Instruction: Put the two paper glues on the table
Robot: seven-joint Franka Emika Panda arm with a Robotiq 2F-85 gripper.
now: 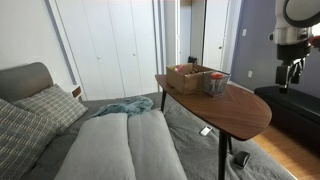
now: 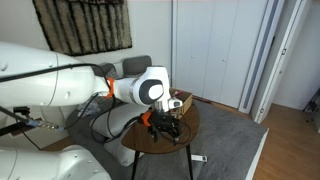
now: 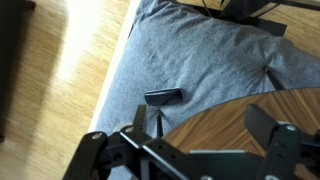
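Wooden worktop's (image 1: 240, 112) end is being overhung by the wide-spread gripper (image 1: 291, 75); paper glues, undiscerned, are being presumed toward the mesh cup (image 1: 216, 84).

Only the first exterior view shows the bench (image 1: 240, 110): just below and behind the hand. The wrist view looks down past the hand.
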